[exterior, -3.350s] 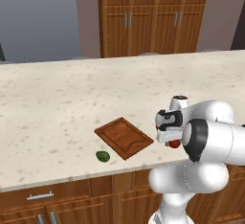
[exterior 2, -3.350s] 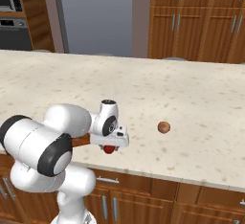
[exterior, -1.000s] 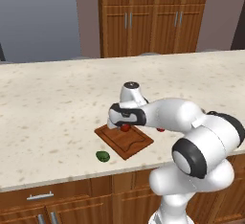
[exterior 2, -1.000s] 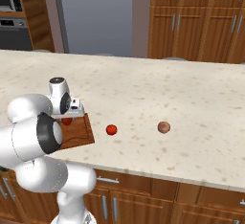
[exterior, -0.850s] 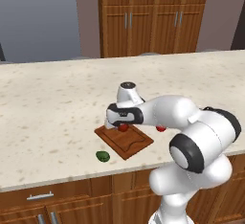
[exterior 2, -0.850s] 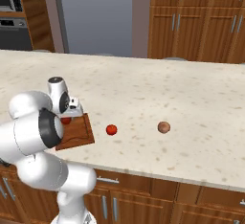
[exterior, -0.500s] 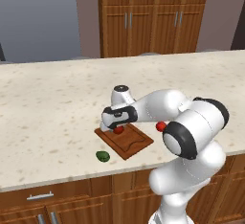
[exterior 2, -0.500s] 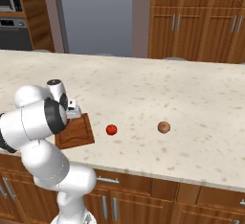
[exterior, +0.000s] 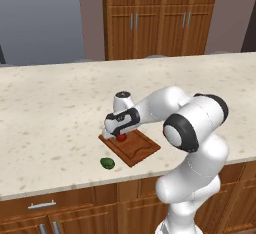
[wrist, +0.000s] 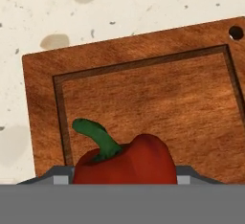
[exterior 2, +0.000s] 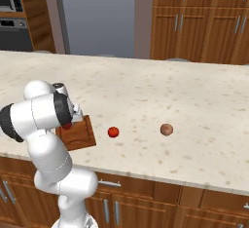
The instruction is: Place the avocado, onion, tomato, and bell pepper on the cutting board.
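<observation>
My gripper [exterior: 120, 137] is shut on the bell pepper [wrist: 127, 163], a red fruit with a curved green stem. It hangs just over the left part of the cutting board [exterior: 137, 149], and the pepper [exterior: 120, 137] shows as a red spot under the hand. In the hand view the grooved cutting board [wrist: 143, 94] lies right below the pepper. The avocado [exterior: 107, 163] rests on the counter in front of the board's left corner. To the right of the board [exterior 2: 81, 135], the tomato [exterior 2: 113, 132] and then the onion [exterior 2: 166, 129] sit on the counter.
The speckled stone counter [exterior: 50, 108] stretches wide to the left and behind the board. Its front edge [exterior: 60, 190] runs close to the avocado. Wooden cabinets [exterior: 155, 18] stand beyond the counter.
The arm has swung left with the bell pepper, from the counter right of the board to above the board's left part. Tomato, onion and avocado have stayed put.
</observation>
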